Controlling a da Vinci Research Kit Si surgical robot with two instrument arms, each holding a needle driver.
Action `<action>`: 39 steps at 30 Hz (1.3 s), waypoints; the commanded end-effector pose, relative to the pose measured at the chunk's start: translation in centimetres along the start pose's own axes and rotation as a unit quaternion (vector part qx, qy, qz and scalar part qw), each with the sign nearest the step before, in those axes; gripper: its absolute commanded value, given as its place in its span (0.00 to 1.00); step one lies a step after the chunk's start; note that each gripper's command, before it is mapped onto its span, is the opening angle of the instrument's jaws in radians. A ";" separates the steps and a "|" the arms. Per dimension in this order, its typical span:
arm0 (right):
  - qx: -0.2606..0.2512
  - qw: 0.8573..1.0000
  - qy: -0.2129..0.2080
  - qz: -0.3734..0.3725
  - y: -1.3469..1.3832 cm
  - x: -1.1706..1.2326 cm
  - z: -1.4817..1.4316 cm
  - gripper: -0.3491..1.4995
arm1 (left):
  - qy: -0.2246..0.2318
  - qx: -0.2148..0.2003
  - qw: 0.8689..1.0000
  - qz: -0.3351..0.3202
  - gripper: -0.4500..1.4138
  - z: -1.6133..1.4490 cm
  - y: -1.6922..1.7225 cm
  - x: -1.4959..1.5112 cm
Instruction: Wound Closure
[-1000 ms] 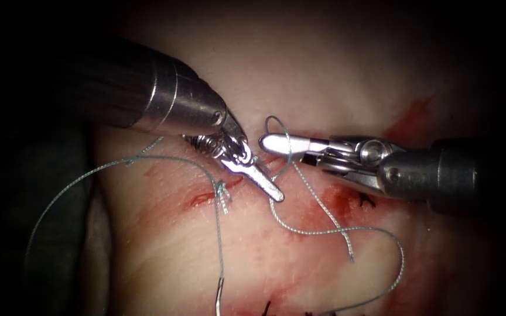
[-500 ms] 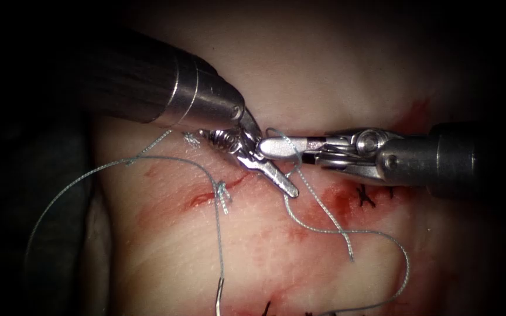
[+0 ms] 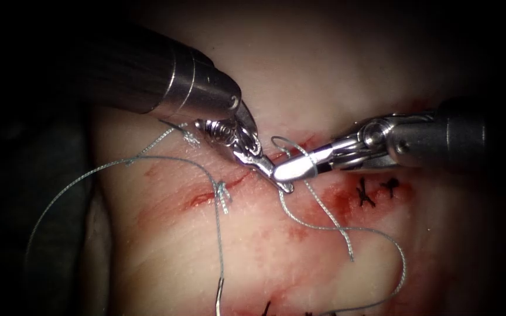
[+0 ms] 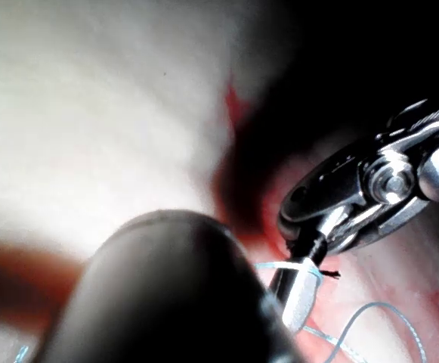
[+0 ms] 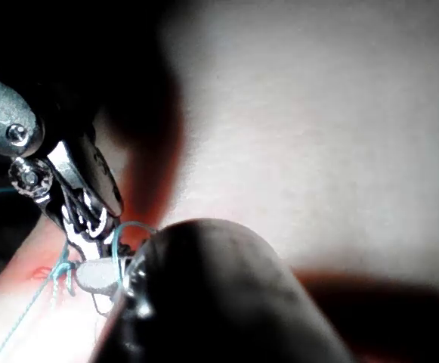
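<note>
Two steel hands meet tip to tip over the cut in the pale, fat-streaked slab of pork tissue (image 3: pixel 323 76).

Left steel hand (image 3: pixel 281 184) comes in from upper left, its slim tip angled down to the right and resting at the cut's edge. Its jaws look closed; whether they pinch thread I cannot tell, the right tip covers the spot.

Right steel hand (image 3: pixel 288 169) comes in from the right with its jaws together. A loop of the thin grey-blue braided thread (image 3: pixel 346 229) lies draped over it, seen as a pale band across the tip (image 4: pixel 298 266) from the left wrist. The loop rides on the outside; I judge nothing is held between the jaws.

The curved steel needle (image 3: pixel 219 295) lies free on the tissue at the near edge, left of centre, held by neither hand and not in the tissue, thread trailing up from it.

Progress, as I judge it:
- a grey-blue knot with short tails (image 3: pixel 222 196) sits on the left part of the cut
- two dark stitches (image 3: pixel 376 192) sit on the right, amid red fluid (image 3: pixel 338 202)
- the middle stretch between them is not yet closed; the thread there is slack, no knot cinched.
</note>
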 end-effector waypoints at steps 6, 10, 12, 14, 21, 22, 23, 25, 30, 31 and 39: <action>-0.059 0.994 -0.086 -0.014 -0.13 0.25 0.15 0.00 | 0.016 0.000 0.999 -0.050 0.00 0.03 -0.04 0.09; -0.091 0.985 -0.144 -0.024 -0.18 0.20 0.24 0.00 | 0.028 -0.003 0.997 -0.067 0.00 -0.03 -0.04 0.14; -0.103 0.980 -0.167 -0.028 -0.20 0.17 0.26 0.00 | 0.032 -0.004 0.997 -0.072 0.00 -0.07 -0.05 0.16; -0.122 0.972 -0.196 -0.034 -0.23 0.14 0.29 0.00 | 0.037 -0.006 0.996 -0.083 0.00 -0.11 -0.05 0.17; -0.146 0.952 -0.265 -0.048 -0.24 0.12 0.25 0.00 | 0.038 0.008 0.996 -0.084 0.00 -0.11 -0.06 0.16; -0.148 0.950 -0.271 -0.049 -0.24 0.13 0.24 0.00 | 0.037 0.011 0.996 -0.084 0.00 -0.11 -0.06 0.16; -0.152 0.949 -0.271 -0.051 -0.25 0.14 0.24 0.00 | 0.034 0.013 0.996 -0.085 0.00 -0.11 -0.06 0.16; -0.155 0.949 -0.271 -0.054 -0.27 0.18 0.23 0.00 | 0.022 0.024 0.996 -0.086 0.00 -0.10 -0.06 0.14; -0.185 0.936 -0.288 -0.078 -0.29 0.25 0.16 0.00 | 0.010 0.036 0.995 -0.088 0.00 -0.03 -0.04 0.08; -0.189 0.934 -0.291 -0.084 -0.29 0.26 0.15 0.00 | 0.011 0.036 0.995 -0.089 0.00 -0.02 -0.03 0.08; -0.255 0.898 -0.333 -0.129 -0.28 0.25 0.08 0.00 | 0.019 0.032 0.995 -0.089 0.00 -0.05 0.01 0.11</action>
